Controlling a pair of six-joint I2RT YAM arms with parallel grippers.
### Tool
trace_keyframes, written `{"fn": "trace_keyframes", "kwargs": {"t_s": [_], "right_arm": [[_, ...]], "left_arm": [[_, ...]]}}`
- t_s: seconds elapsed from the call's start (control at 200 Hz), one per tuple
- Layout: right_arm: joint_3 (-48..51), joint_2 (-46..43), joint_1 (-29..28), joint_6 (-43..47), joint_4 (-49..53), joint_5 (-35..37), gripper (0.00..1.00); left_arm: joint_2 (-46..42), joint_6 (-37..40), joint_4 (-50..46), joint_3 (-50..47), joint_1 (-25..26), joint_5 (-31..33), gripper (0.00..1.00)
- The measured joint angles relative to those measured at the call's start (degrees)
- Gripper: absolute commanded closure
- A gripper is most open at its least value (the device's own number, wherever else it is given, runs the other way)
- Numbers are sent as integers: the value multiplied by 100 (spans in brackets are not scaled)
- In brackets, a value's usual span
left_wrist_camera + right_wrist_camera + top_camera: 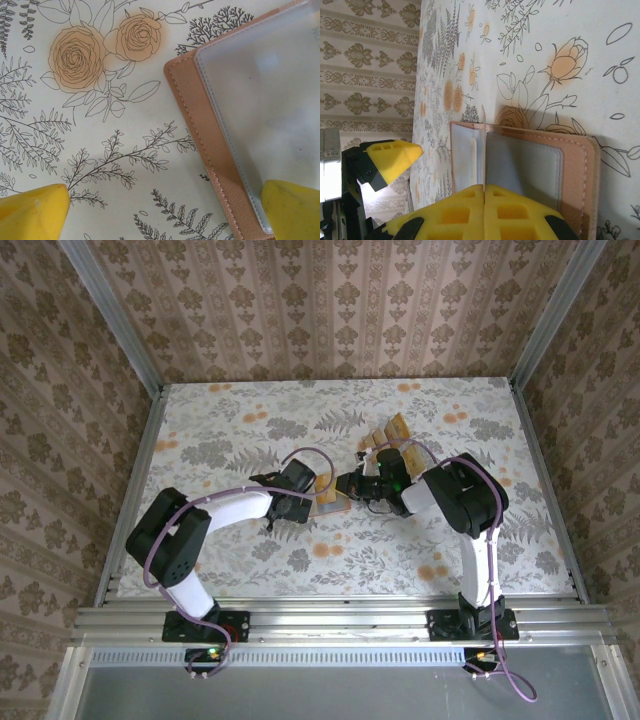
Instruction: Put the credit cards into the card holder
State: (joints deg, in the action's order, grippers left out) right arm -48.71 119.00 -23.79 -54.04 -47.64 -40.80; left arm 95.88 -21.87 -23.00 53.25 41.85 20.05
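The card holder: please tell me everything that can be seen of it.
The card holder lies open on the floral table. Its cover looks like salmon-pink leather with pale stitching; inside are greyish plastic pockets. One yellow finger of the open left hand sits over a corner. The shut right hand holds a thin card edge-on at its middle.

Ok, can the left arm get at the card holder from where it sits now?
Probably yes. The left arm's jaws stand open right at the card holder, one finger over its corner. Nothing lies between them. The right arm's jaws pinch a card over its open face, which may crowd the approach.
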Motion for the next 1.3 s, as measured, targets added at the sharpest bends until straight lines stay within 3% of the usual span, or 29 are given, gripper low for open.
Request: {"fn": "trace_keyframes", "kwargs": {"t_s": [1.3], "right_arm": [[249,24,127,138,-234,-297,100]], "left_arm": [[-15,0,-17,0,0,7,0]]}}
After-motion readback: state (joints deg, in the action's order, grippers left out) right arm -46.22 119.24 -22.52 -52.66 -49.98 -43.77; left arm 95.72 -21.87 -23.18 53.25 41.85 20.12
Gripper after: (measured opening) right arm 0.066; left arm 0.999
